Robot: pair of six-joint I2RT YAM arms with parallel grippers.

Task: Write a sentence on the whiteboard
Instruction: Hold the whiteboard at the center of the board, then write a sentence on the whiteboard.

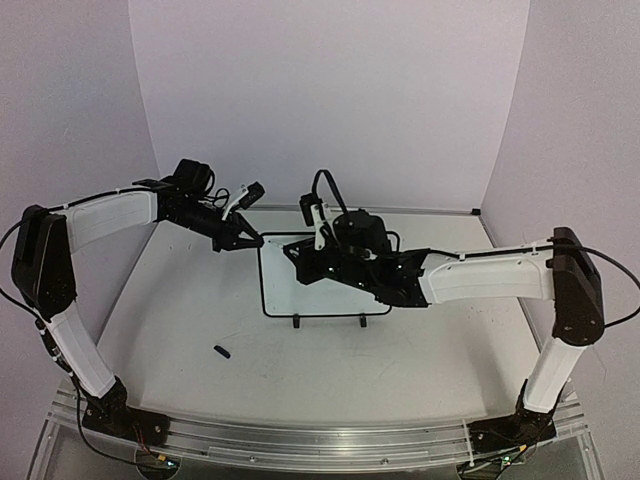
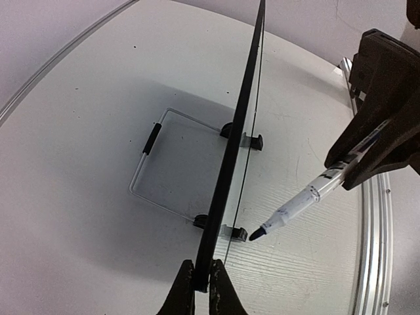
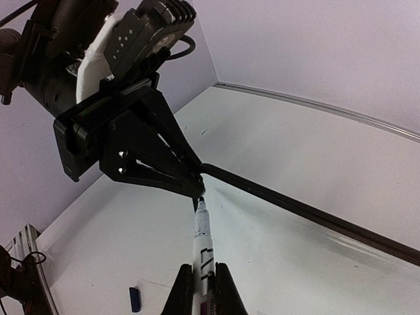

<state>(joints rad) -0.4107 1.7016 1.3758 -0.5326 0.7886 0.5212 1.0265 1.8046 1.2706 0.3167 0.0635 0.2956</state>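
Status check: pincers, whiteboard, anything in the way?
Left pincer shut on whiteboard top edge; right pincer shut on marker. Marker tip near whiteboard, contact unclear, no writing visible. Cap loose on table, apart from whiteboard.

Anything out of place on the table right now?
A small cap, likely off the marker, lies loose on the table in front of the whiteboard, left of its feet. Otherwise fine: left tool clamps the board's edge, right tool holds the marker.
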